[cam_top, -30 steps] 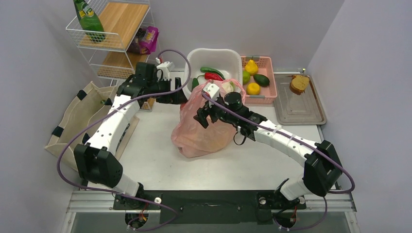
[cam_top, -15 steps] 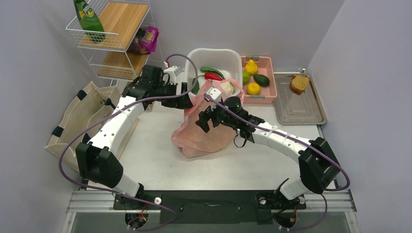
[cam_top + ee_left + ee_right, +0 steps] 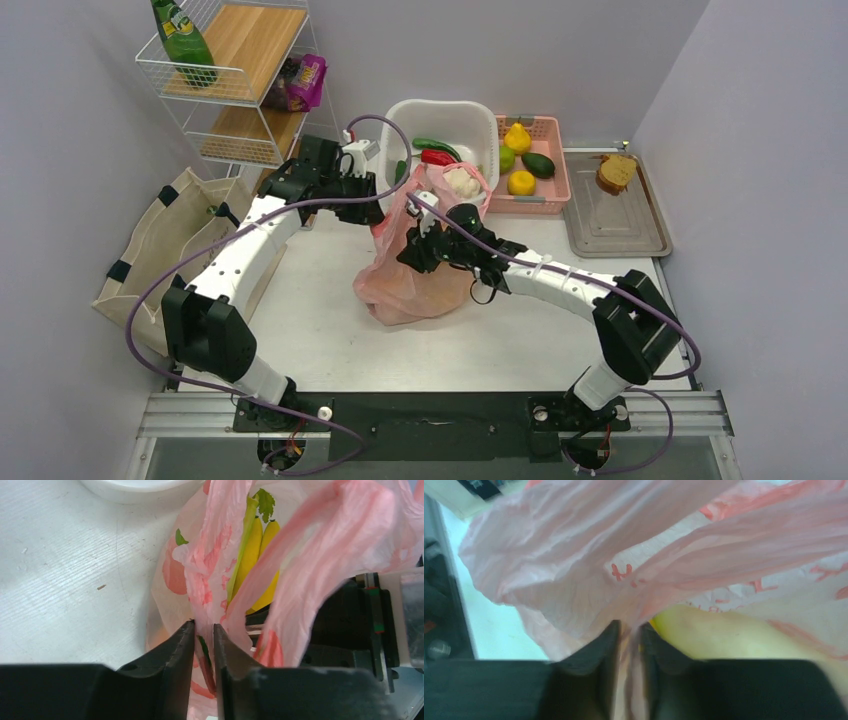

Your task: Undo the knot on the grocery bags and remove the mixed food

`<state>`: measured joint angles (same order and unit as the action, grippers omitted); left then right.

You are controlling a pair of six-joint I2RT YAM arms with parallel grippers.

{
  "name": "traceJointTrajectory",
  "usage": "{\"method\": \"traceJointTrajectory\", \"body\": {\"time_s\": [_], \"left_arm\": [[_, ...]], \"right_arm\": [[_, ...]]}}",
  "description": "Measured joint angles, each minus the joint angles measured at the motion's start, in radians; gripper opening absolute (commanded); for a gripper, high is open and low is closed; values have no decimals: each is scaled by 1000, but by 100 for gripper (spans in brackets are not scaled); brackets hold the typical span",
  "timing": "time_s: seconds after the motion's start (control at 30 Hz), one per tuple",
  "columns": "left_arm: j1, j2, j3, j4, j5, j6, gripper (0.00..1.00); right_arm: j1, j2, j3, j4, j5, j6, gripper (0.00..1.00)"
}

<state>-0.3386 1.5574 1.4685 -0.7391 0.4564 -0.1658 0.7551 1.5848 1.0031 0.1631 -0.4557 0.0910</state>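
Tote (image 3: 150,240) slumps at the far left, beside the table (image 3: 320,330), with its black straps showing. Behind it stands a wire shelf (image 3: 165,70). A green bottle (image 3: 183,42) is upright on the top tier, and a purple packet (image 3: 306,80) sits a tier down at the right end.

From there the left arm reaches right to the upper left edge of the pink bag (image 3: 415,285). The left gripper (image 3: 203,626) has its jaws almost together, with a fold of the pink film clamped between them. The bag stands mid-table, just in front of the basin (image 3: 485,120). In the left wrist view its mouth gapes, and bananas (image 3: 255,550) stand inside next to a pale-green stalk (image 3: 245,535) with a leaf (image 3: 265,502) on top. The handles rise as loose strips, but the knot itself cannot be made out.

The right gripper (image 3: 630,630) comes at the top of the bag from the other side. Its jaws are likewise pinched on pink film, and a yellow shape (blurred, likely a banana) presses against the plastic just to their right.

The white basin holds a green pepper (image 3: 435,145) and a red pepper (image 3: 440,157). A cauliflower (image 3: 462,182) sits at its near rim, and whether it lies within the bag's pink loop or behind it I cannot tell.

Just right of the basin, a pink basket (image 3: 553,187) carries yellow and green fruit. Further right, a slice of bread (image 3: 615,172) lies at the far end of a metal tray (image 3: 620,228).
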Motion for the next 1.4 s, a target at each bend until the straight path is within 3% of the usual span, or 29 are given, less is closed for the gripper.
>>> {"method": "traceJointTrajectory", "body": {"time_s": [0.07, 0.23, 0.53, 0.73, 0.8, 0.83, 0.9, 0.97, 1.03, 1.2, 1.4], "left_arm": [[4, 0, 0, -1, -1, 5, 0], [34, 0, 2, 3, -25, 18, 0], [45, 55, 86, 114, -71, 21, 0], [43, 127, 106, 243, -58, 20, 0], [46, 153, 121, 272, 5, 35, 21], [47, 157, 122, 275, 33, 51, 44], [50, 158, 132, 271, 97, 87, 62], [51, 156, 151, 265, 134, 120, 69], [53, 146, 171, 257, 157, 149, 71], [48, 122, 263, 199, 198, 246, 71], [-27, 240, 623, 34, 211, 443, 72]], "right_arm": [[-2, 1, 8, -7, -12, 7, 0], [-50, -79, 2, -69, 10, -28, 0], [-62, -531, -115, -135, 309, -225, 0], [-40, -634, -219, -194, 407, -297, 0], [-34, -624, -232, -217, 399, -301, 0], [-34, -616, -234, -226, 389, -302, 0], [-34, -598, -234, -228, 368, -304, 2], [-34, -581, -233, -229, 342, -304, 12], [-34, -573, -233, -230, 322, -301, 18], [-34, -572, -233, -231, 290, -298, 6], [-34, -572, -233, -230, 282, -312, 3]]}}
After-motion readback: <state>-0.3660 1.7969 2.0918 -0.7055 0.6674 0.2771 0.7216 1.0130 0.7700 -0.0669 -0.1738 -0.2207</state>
